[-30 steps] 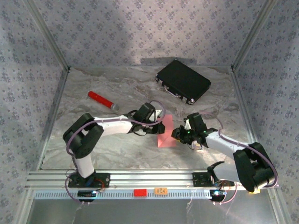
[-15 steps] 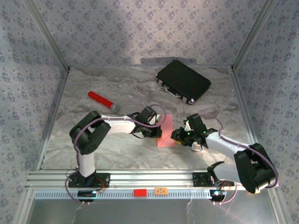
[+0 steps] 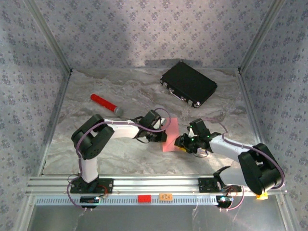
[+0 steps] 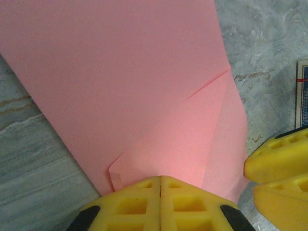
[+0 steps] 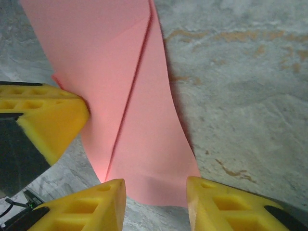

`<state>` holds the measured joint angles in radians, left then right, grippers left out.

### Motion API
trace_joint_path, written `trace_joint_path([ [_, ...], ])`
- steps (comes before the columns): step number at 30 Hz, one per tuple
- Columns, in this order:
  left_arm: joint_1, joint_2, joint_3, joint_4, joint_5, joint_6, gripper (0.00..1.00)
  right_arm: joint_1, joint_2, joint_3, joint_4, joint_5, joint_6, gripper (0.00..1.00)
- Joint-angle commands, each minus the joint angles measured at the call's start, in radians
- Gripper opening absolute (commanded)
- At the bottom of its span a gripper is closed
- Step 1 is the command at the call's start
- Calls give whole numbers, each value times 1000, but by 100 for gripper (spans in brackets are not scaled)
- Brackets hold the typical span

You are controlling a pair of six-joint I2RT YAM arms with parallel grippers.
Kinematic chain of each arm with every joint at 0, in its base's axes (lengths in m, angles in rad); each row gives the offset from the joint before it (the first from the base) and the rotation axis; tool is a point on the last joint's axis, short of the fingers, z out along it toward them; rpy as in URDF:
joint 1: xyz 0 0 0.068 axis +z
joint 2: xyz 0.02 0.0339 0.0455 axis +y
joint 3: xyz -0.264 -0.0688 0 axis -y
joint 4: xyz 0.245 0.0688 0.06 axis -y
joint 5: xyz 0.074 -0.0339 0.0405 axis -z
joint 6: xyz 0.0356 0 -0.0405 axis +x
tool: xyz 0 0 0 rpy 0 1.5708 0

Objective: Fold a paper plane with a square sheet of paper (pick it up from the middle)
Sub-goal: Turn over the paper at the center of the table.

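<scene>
The right tool (image 3: 182, 143) has opened wider and moved in so the pink sheet's (image 3: 172, 139) end lies between its fingers

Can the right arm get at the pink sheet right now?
Probably yes: the right gripper is open, with an end of the pink sheet between its fingers. The left gripper, shut, sits at the sheet's side edge, not across that gap.

Thin salmon-pink square sheet of paper (image 4: 125, 86), matt, smooth, creased, ahead of the left jaws, yellow fingers (image 4: 130, 207) of matt moulded plastic, grey marbled tabletop (image 5: 240, 86) beside the jaws, slight sheen
</scene>
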<state>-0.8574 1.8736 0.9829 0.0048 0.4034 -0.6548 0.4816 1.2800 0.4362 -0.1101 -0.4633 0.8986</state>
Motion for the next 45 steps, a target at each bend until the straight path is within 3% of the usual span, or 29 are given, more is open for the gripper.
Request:
trace_joint_path([
  [1,-5,16,-30,-40,-14,15,6,8,15,12,35,9,27,42],
  [12,-5,15,-33,-39,-14,13,6,-20,111,76,178,-26,33,50],
  [28,-3,5,-37,-16,-8,-9,6,-95,215,71,310,-72,67,47],
  [45,-3,-1,-42,-2,-2,-23,6,-112,257,18,428,-79,85,21],
])
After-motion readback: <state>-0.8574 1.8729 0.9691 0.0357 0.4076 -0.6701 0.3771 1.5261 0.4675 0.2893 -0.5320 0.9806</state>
